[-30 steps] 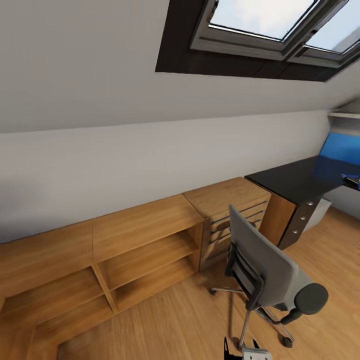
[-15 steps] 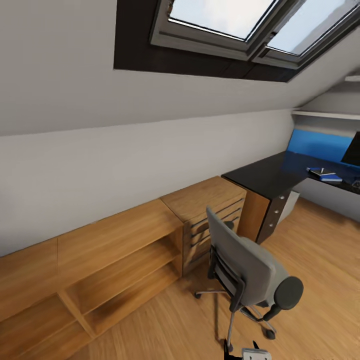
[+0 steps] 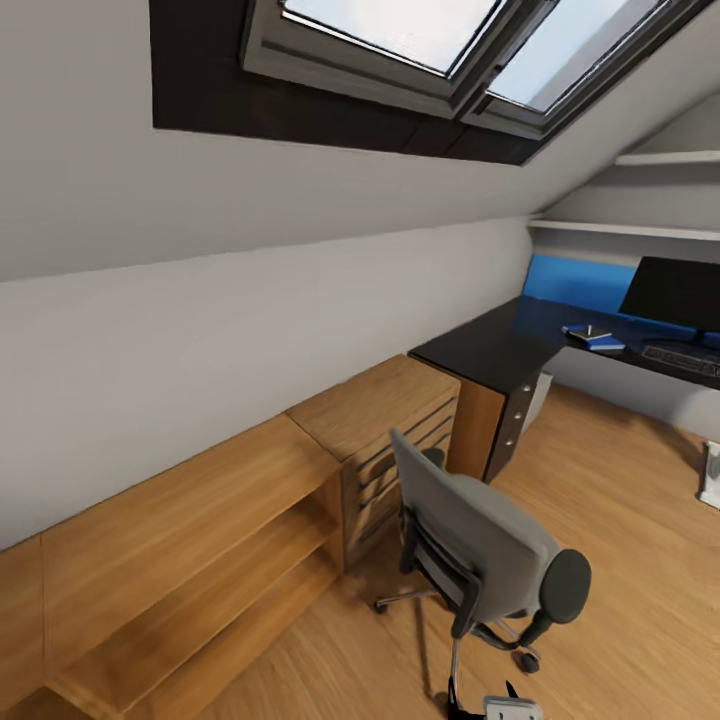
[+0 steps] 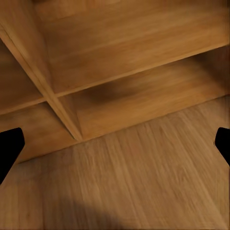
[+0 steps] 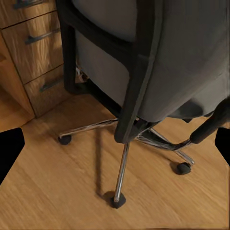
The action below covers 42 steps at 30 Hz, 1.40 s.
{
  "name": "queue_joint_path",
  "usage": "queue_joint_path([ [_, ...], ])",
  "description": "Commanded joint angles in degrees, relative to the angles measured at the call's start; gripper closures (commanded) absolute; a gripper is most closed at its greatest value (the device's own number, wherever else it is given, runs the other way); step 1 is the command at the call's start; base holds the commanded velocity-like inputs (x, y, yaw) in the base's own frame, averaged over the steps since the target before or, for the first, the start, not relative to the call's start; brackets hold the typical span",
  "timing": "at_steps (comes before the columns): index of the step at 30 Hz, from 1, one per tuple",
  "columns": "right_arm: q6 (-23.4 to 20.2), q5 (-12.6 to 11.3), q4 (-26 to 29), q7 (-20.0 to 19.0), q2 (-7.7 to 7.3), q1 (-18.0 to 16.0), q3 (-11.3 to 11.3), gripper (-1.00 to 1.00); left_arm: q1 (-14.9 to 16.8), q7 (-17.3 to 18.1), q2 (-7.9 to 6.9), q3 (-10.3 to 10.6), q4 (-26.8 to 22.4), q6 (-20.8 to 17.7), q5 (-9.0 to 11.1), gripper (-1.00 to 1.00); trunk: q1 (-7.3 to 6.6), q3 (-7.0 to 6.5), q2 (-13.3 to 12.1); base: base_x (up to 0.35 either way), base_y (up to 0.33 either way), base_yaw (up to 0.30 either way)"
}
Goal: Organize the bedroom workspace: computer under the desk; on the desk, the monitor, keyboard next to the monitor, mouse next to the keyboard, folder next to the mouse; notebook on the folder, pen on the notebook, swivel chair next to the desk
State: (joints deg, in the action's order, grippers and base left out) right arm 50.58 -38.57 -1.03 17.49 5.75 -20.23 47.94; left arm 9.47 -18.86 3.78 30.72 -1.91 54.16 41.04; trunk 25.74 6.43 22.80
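- Camera has swung right over the last second: skylight [image 3: 400, 40] and low wooden cabinets [image 3: 200, 520] slid left in head view, and more of the desk [image 3: 490, 350] has come into sight. That's my base turning, not things moving.
- Newly in sight: monitor [image 3: 672, 292] upright on the desk's far wing, keyboard [image 3: 682, 358] just in front of it; already in sight before, a blue folder [image 3: 596, 341] lying on the desk with a pale notebook on top; pen too small to confirm, mouse not made out.
- Swivel chair [image 3: 480, 545] stands on the plank floor between me and the desk, seat bare, near the wooden drawer unit [image 3: 400, 440], not yet beside the desk.
- White boxy thing at the right edge [image 3: 711, 475] on the floor, maybe the computer; can't tell.
- Left gripper [image 4: 115, 143]: fingers spread wide, holding nothing, over floor by the cabinet shelves.
- Right gripper [image 5: 115, 143]: also wide apart, empty, pointed at the chair's star base [image 5: 124, 139].
- My read: stacking looks mostly done; the chair still needs moving next to the desk.
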Motion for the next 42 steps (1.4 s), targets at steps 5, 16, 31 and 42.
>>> queue_joint_path([
  [5, 0.0, 0.1, -0.1, 0.6, 0.05, -0.1, 0.5, -1.00, 0.0, -0.6, 0.00, 0.5, 0.0, 0.1, 0.0, -1.00, 0.04, 0.12, 0.1, 0.020, 0.044, -0.299],
  [16, 0.0, 0.1, -0.1, 0.6, 0.05, -0.1, 0.5, -1.00, 0.0, -0.6, 0.00, 0.5, 0.0, 0.1, 0.0, -1.00, 0.04, 0.12, 0.1, 0.001, 0.089, -0.300],
  [31, 0.0, 0.1, -0.1, 0.6, 0.05, -0.1, 0.5, -1.00, 0.0, -0.6, 0.00, 0.5, 0.0, 0.1, 0.0, -1.00, 0.04, 0.12, 0.1, 0.000, 0.064, -0.300],
  [42, 0.0, 0.1, -0.1, 0.5, 0.03, -0.1, 0.5, -1.00, 0.0, -0.6, 0.06, 0.5, 0.0, 0.2, 0.0, -1.00, 0.04, 0.12, 0.1, 0.000, 0.000, -0.300],
])
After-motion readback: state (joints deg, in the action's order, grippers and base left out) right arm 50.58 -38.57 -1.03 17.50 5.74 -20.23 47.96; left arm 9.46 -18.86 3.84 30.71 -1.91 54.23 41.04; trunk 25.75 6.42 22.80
